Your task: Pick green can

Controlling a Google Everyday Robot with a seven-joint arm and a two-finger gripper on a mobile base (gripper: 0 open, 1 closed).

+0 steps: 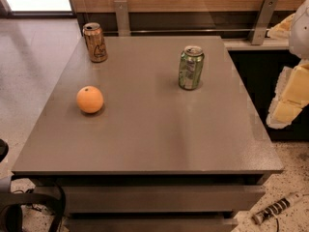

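Note:
The green can [190, 67] stands upright on the grey table [154, 139], at the back right of the top. It is shiny green with pale markings and a silver top. My gripper [288, 99] is the pale yellow and white shape at the right edge of the view, off the table's right side. It is well to the right of the can and a little nearer the camera, and it does not touch the can.
A brown-gold can [95, 42] stands at the table's back left corner. An orange [90, 99] lies on the left side. A wooden wall with metal brackets [121, 16] runs behind the table. Cables [29, 209] and a striped object [275, 209] lie on the floor in front.

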